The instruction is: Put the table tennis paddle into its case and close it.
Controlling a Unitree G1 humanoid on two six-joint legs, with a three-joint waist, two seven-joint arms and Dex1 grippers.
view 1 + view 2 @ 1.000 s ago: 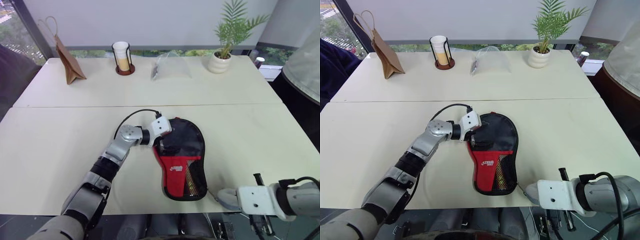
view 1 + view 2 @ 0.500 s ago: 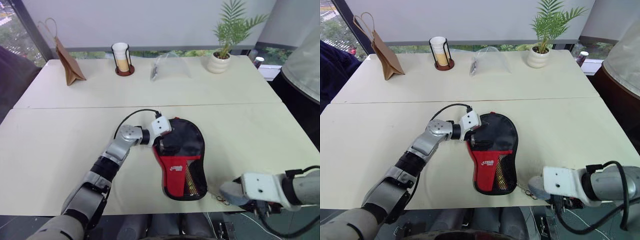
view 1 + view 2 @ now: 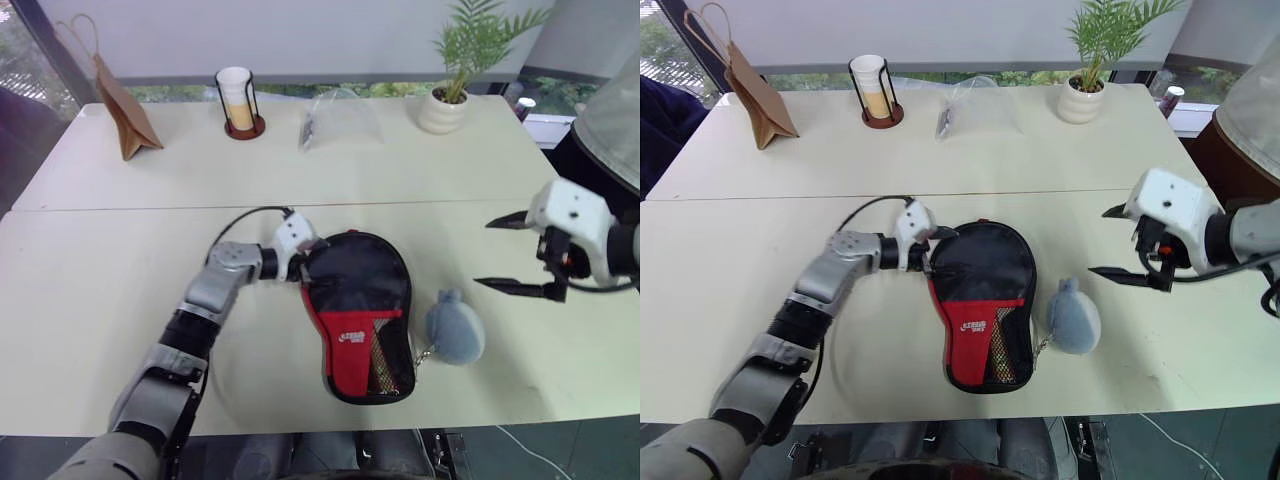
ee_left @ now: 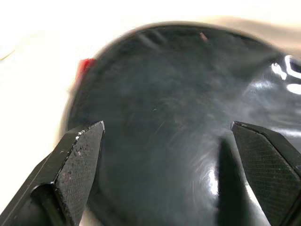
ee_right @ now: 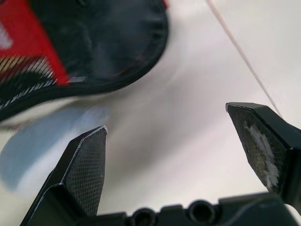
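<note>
The case lay flat mid-worktop, the left pincer spread at its rounded rim, seemingly to steady it. The right pincer hung apart above the worktop beyond the grey pouch.

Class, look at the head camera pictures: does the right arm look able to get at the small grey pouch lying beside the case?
Probably yes. The right end effector hangs open above the table, and nothing stands between it and the grey pouch, which lies just right of the case.
</note>
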